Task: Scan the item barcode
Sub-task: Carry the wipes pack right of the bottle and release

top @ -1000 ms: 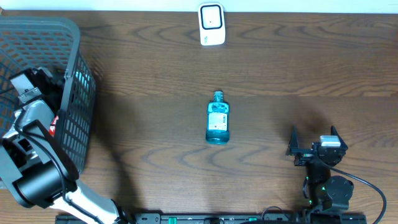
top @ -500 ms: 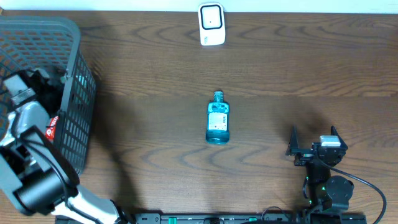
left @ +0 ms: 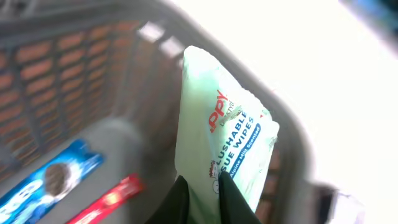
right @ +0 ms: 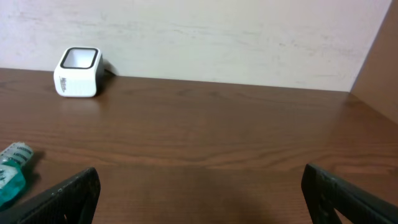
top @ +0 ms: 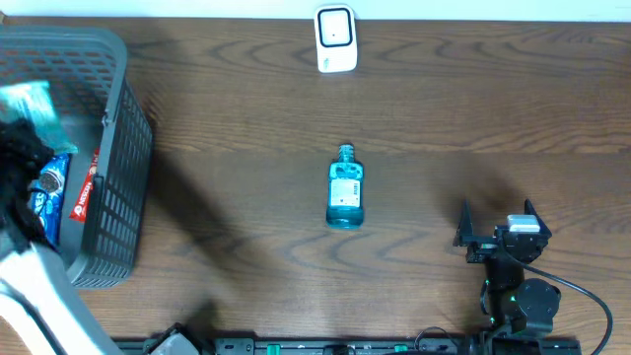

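Pale-green plastic, a pack of flushable wipes (left: 217,124), is clamped at its lower edge between the left fingers (left: 179,202), which are clenched on it over the grey basket (top: 123,148) at the counter's 9 o'clock side. Below the pack, on the basket floor, lie a blue cookie packet (left: 46,183) and a red wrapper (left: 106,202) just beside it. A white scanner (top: 335,39) stands at 12 o'clock on the brown wooden counter (top: 493,118). A blue bottle (top: 344,192) lies at the centre, cap toward 12. At about 4 o'clock the right fingers (right: 348,193) hang released, spread wide, well apart from the bottle.
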Motion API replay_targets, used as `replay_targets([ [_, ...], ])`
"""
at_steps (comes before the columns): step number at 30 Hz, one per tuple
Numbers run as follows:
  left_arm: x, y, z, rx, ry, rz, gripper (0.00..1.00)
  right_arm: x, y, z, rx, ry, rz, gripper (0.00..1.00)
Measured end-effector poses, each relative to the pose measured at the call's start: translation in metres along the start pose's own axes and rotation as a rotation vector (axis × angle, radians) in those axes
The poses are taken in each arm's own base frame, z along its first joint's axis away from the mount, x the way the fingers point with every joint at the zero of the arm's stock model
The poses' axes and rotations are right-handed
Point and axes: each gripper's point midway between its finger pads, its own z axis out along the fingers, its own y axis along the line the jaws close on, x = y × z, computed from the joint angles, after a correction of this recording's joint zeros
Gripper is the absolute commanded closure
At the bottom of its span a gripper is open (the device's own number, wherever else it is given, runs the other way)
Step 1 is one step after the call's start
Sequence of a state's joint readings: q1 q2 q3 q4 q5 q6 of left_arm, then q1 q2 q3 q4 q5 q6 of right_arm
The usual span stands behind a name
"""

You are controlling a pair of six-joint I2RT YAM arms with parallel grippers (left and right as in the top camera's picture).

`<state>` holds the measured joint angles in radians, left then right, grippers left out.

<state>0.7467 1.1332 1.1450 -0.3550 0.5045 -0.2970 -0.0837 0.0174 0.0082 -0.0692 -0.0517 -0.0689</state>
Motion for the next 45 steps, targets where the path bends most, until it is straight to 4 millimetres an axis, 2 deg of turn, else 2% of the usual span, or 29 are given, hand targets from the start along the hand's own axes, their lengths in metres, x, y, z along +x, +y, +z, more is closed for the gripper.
replay_targets([
  [4,-0.004,-0.062,-0.036,0.210,-0.035,0.037,0.93,0.000,0.000,0.000,0.000,0.000,0.000,0.01],
  [8,0.028,-0.134,-0.060,0.488,0.074,0.090,0.93,0.000,0.000,0.000,0.000,0.000,0.000,0.01],
  [10,0.054,-0.170,-0.068,0.621,0.167,0.122,0.93,0.000,0.000,0.000,0.000,0.000,0.000,0.01],
  [13,0.103,-0.214,-0.079,0.786,0.338,0.170,0.93,0.000,0.000,0.000,-0.001,0.000,0.000,0.01],
  [17,0.178,-0.258,-0.082,0.896,0.576,0.235,0.93,0.000,0.000,0.000,0.000,0.000,0.000,0.01],
  [23,0.300,-0.305,-0.072,0.939,0.837,0.366,0.93,0.000,0.000,0.000,0.000,0.000,0.000,0.01],
  [24,0.326,-0.313,-0.071,0.952,0.878,0.394,0.93,0.000,0.000,0.000,0.000,0.000,0.000,0.01],
  [27,0.387,-0.336,-0.069,1.016,0.929,0.461,0.93,0.000,0.000,0.000,0.000,0.000,0.000,0.01],
  [30,0.455,-0.339,-0.068,1.037,1.016,0.515,0.92,0.000,0.000,0.000,0.000,0.000,0.000,0.01],
  [33,0.518,-0.325,-0.060,1.008,1.115,0.541,0.92,0.000,0.000,0.000,0.000,0.000,0.000,0.01],
  [35,0.549,-0.312,-0.049,0.955,1.170,0.525,0.91,0.000,0.000,0.000,0.000,0.000,0.000,0.01],
  [36,0.557,-0.306,-0.045,0.934,1.187,0.518,0.78,0.000,0.000,0.000,-0.001,0.000,0.000,0.01],
  [37,0.565,-0.301,-0.040,0.909,1.203,0.507,0.59,0.000,0.000,0.000,0.000,0.000,0.000,0.01],
  [38,0.571,-0.295,-0.036,0.883,1.221,0.494,0.44,0.000,0.000,0.000,0.000,0.000,0.000,0.01],
  [39,0.576,-0.290,-0.033,0.863,1.235,0.490,0.32,0.000,0.000,0.000,0.000,0.001,0.000,0.01],
  [41,0.575,-0.292,-0.035,0.865,1.246,0.468,0.07,0.000,0.000,0.000,0.000,0.001,0.000,0.01],
  [42,0.572,-0.295,-0.037,0.870,1.248,0.459,0.02,0.000,0.000,0.000,0.000,0.000,0.000,0.01],
  [45,0.561,-0.300,-0.043,0.871,1.257,0.447,0.02,0.000,0.000,0.000,0.000,0.000,0.000,0.01],
])
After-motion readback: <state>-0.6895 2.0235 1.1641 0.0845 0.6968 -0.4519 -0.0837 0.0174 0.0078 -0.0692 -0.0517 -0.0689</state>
